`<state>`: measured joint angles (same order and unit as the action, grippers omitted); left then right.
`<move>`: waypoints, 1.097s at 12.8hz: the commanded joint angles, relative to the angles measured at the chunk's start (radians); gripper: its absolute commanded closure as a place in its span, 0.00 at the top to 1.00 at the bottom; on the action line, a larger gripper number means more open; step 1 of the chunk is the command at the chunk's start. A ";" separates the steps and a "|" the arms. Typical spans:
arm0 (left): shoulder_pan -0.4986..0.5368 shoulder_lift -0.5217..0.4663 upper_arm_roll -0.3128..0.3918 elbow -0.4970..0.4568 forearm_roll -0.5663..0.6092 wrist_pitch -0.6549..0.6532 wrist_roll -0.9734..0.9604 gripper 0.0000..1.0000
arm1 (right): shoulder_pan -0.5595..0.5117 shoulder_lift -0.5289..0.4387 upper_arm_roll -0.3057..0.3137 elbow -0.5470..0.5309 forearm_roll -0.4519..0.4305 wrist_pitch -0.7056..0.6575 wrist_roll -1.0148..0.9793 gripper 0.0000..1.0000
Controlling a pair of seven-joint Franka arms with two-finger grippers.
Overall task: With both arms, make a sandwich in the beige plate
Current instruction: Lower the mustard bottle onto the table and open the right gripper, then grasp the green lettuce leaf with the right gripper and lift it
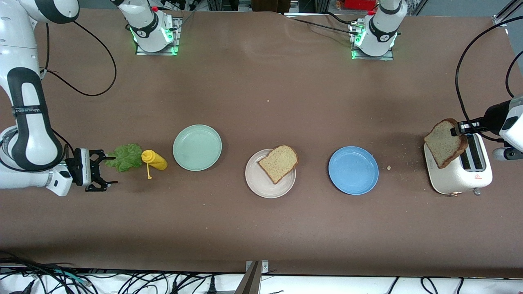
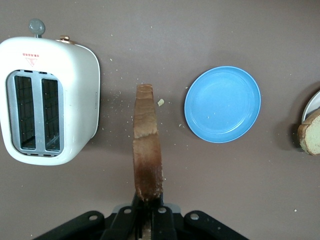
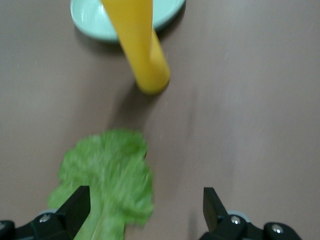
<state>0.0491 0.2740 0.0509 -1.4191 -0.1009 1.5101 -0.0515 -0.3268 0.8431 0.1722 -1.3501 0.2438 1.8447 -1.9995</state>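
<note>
Left gripper (image 1: 454, 131) jaws clamp bread slice (image 1: 445, 143) over toaster (image 1: 459, 171).

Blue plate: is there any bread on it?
No, the blue plate is bare; one bread slice lies on the beige plate.

Lettuce leaf (image 3: 107, 182) beside yellow bottle (image 3: 141, 45)

You had a brown table covering (image 1: 261, 94) spread wide, creased slightly along its top edge. Black cables (image 1: 122, 281) tangled over a white strip at the lower edge, where 1 metal bracket (image 1: 255, 277) stood at the middle.
</note>
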 commanded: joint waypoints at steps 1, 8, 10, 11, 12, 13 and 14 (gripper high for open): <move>0.000 -0.004 0.004 0.002 -0.013 0.006 0.024 0.00 | 0.003 -0.018 0.001 -0.087 -0.077 0.059 0.057 1.00; -0.006 0.007 0.004 0.002 -0.011 0.007 0.022 0.00 | 0.003 -0.007 -0.008 -0.124 -0.045 0.122 0.030 1.00; -0.003 0.007 0.003 0.000 -0.013 0.007 0.022 0.00 | 0.003 -0.007 -0.019 -0.124 -0.035 0.120 0.001 0.63; -0.003 0.007 0.003 -0.001 -0.013 0.006 0.022 0.00 | 0.003 -0.007 -0.020 -0.124 -0.022 0.116 -0.001 0.45; -0.002 0.005 0.003 -0.009 -0.013 0.004 0.024 0.00 | 0.003 -0.007 -0.020 -0.127 -0.012 0.113 -0.002 0.23; -0.002 0.005 0.003 -0.007 -0.013 0.001 0.024 0.00 | 0.003 -0.009 -0.020 -0.130 -0.012 0.111 -0.004 0.06; -0.002 0.004 0.003 -0.007 -0.013 0.001 0.024 0.00 | 0.002 -0.010 -0.022 -0.133 -0.011 0.110 -0.010 0.00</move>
<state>0.0468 0.2851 0.0502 -1.4192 -0.1009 1.5106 -0.0515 -0.3245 0.8448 0.1573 -1.4533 0.2114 1.9516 -1.9799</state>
